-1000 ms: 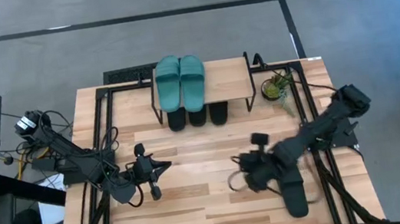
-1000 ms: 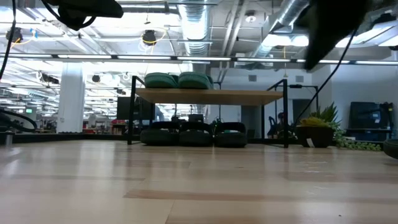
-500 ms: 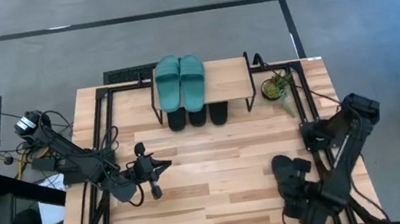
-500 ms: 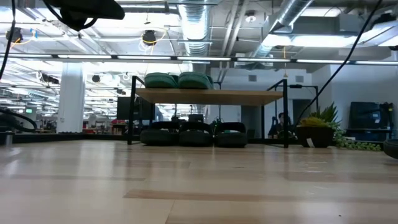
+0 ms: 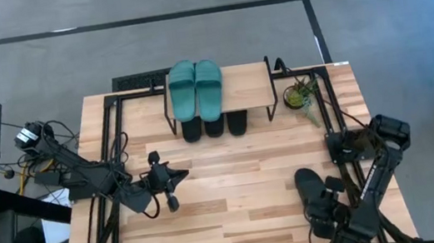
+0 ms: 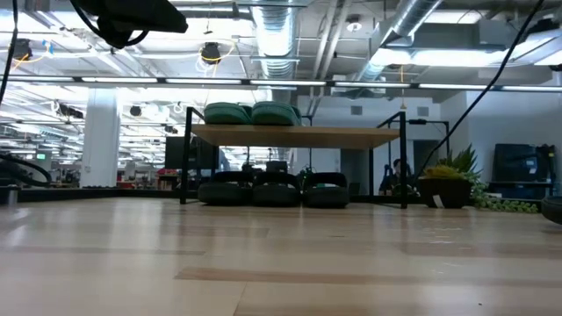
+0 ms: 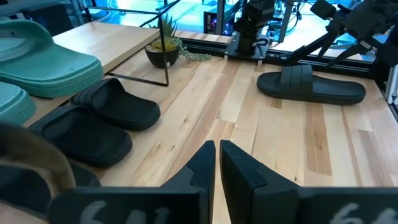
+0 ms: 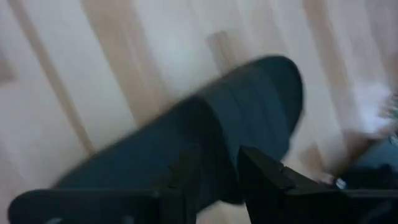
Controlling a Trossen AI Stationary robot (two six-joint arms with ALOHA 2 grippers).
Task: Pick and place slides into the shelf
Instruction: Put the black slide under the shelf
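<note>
Grey floor surrounds a pale wooden bench (image 5: 234, 190), and we see two dark arms reaching over it from above. At the far edge stands the shelf (image 5: 244, 87), its top board carrying the teal-green slides (image 5: 196, 87) side by side. Three black slides (image 7: 102, 121) lie beneath it, heels poking out. Our left claw (image 7: 217, 155) hangs over the middle left of the bench, clenched on nothing. Our right claw (image 8: 217, 165) is at the near right corner, just above one more black slide (image 5: 313, 190) lying flat there; its fingers stand slightly parted, and we cannot tell whether they touch it. A small potted plant (image 5: 300, 94) sits beside the shelf.
</note>
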